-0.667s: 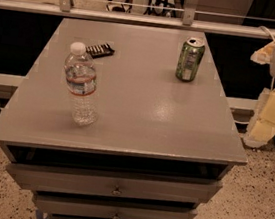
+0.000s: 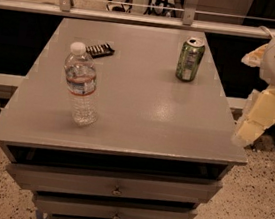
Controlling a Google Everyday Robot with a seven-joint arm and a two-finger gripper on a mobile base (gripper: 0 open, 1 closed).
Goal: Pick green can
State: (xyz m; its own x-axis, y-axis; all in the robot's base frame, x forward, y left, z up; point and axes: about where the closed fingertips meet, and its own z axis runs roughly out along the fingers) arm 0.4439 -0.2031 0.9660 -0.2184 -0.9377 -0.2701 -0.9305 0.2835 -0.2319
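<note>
Green can (image 2: 190, 59) stands upright, tab end up; gripper (image 2: 244, 133) hangs beside the table (image 2: 126, 115), wide open.

On the table (image 2: 142, 114) the can (image 2: 190, 59) stands back right, the bottle (image 2: 81, 85) front left with a flat packet (image 2: 100, 50) behind it, my gripper (image 2: 246, 127) off the right edge, apart from the can.

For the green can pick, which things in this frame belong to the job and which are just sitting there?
Part of the job:
- green can, upright, far right of the cabinet top
- gripper, beyond the cabinet's right edge, apart from the can

Just lying about:
- water bottle, upright, front left
- small dark flat object, behind the bottle
</note>
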